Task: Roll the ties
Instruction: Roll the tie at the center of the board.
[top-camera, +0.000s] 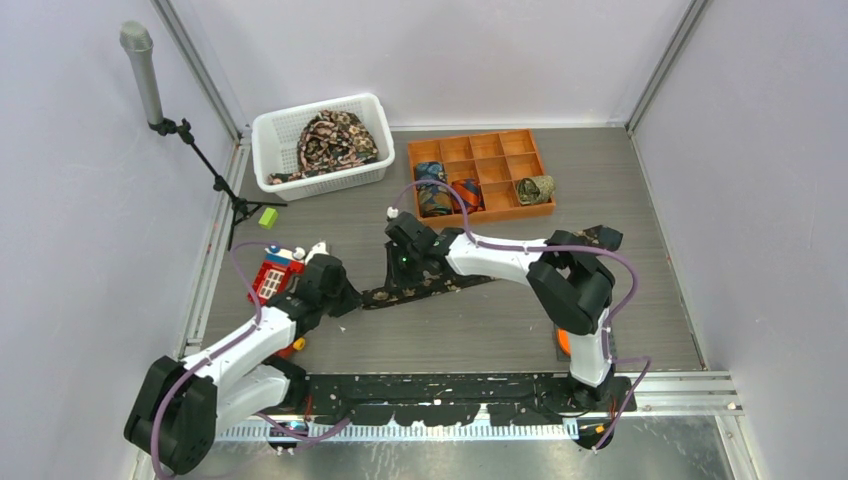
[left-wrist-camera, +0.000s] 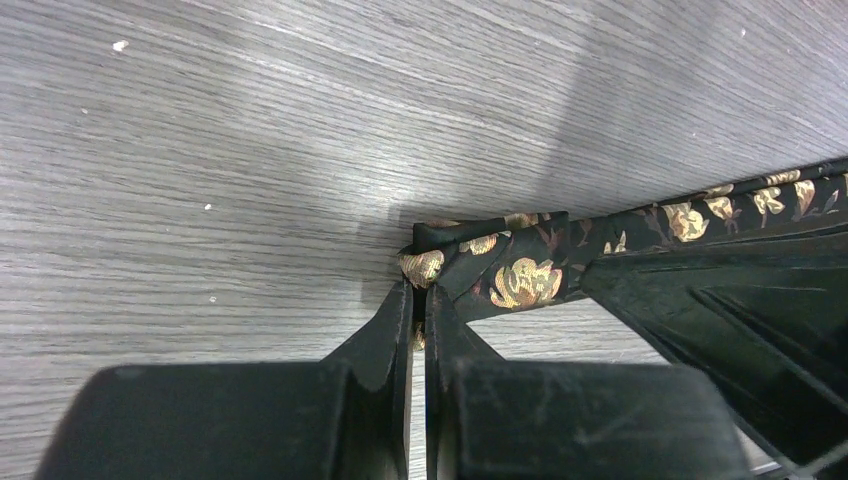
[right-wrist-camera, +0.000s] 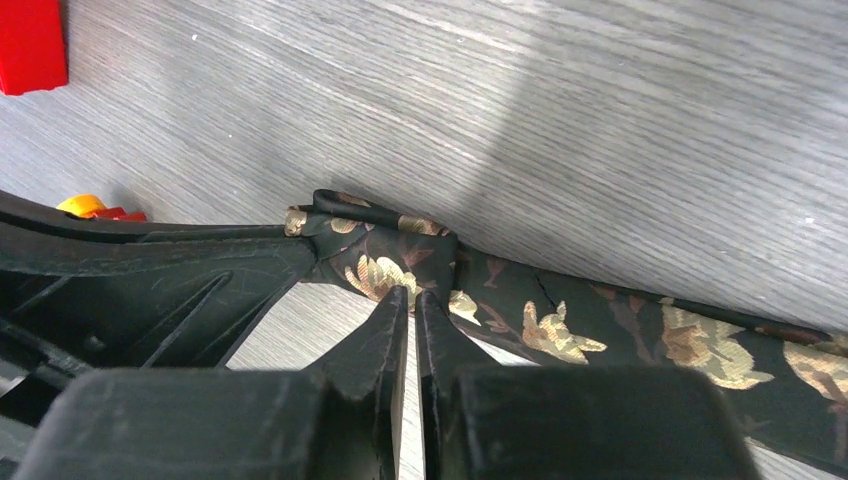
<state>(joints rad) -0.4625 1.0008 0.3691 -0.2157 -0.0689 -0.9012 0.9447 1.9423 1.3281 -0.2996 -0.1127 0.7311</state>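
The left gripper (left-wrist-camera: 420, 290) is clamped on the folded end of the black floral tie (left-wrist-camera: 525, 280), with fabric caught between its tips; the rest of the tie runs off to its right, flat on the table (left-wrist-camera: 250, 150). The right gripper (right-wrist-camera: 410, 295) stands just beside it, jaws nearly together, tips on the same fold; whether they pinch the cloth I cannot tell

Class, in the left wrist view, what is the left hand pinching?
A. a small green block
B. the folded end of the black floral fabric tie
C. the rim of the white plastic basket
B: the left hand is shut on the folded end of the black floral fabric tie.
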